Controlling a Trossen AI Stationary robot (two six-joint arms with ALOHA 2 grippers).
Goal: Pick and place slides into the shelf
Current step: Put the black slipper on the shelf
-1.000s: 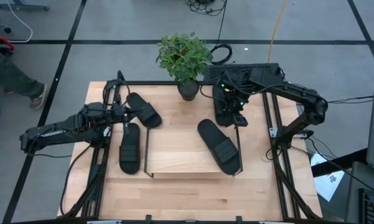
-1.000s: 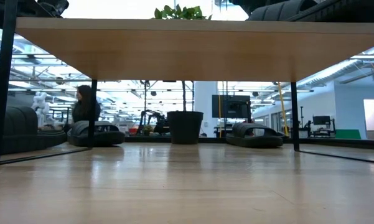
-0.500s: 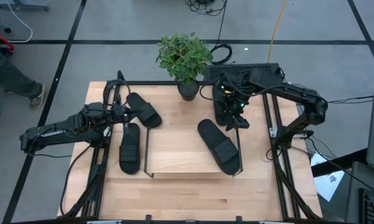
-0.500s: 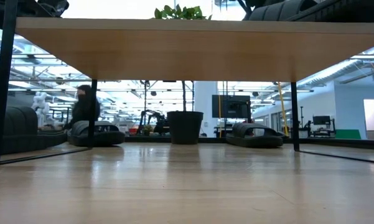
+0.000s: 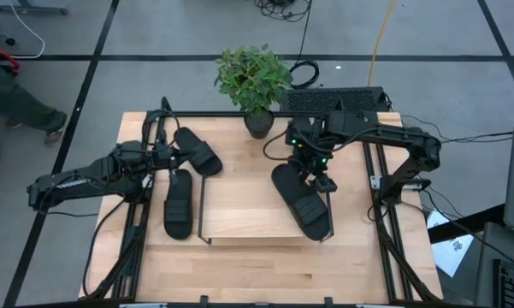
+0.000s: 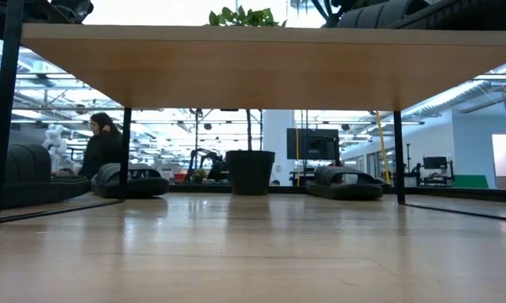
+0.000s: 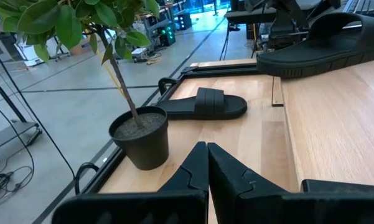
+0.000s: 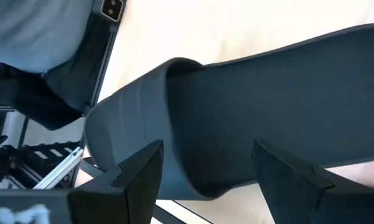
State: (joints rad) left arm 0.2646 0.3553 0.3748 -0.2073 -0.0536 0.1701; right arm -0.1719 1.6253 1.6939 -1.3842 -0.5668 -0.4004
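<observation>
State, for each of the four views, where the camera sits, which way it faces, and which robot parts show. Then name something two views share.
High: overhead, straight down; both arms, shelf.
Low: tabletop height, looking under the shelf; no arm clearly shown.
Left wrist: past the shut left gripper toward the plant.
Right wrist: open right gripper over a slide.
Shared: high and right wrist both show that slide.

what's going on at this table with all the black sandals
Two robot arms are putting slides on a low wooden shelf. The right tool, open, hangs over the strap of a slide lying on the shelf board. The left tool is shut and waits beside two more slides on the table.
</observation>
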